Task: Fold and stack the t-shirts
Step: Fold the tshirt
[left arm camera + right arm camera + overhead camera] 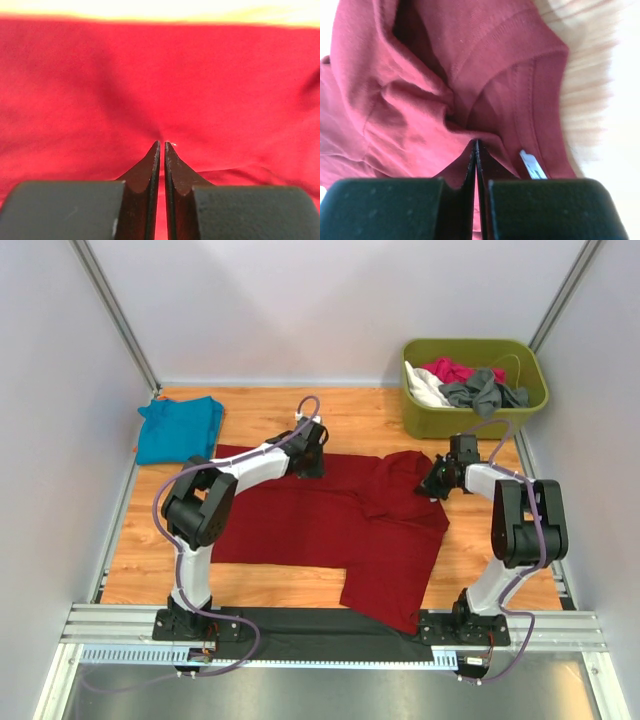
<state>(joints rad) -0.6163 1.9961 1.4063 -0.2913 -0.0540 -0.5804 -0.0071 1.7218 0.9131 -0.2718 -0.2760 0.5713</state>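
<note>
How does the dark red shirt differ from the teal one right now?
The dark red shirt lies spread out in the middle; the teal shirt sits in a compact pile at the far left. The right pincer pinches the red one; the teal one is untouched. Both are cloth on the wooden table.

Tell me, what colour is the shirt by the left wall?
Teal-blue; the shirt shows best in the top view.

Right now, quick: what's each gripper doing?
Left gripper: closed, empty, over the dark red shirt.
Right gripper: closed, pinching the same shirt near its collar.
</note>
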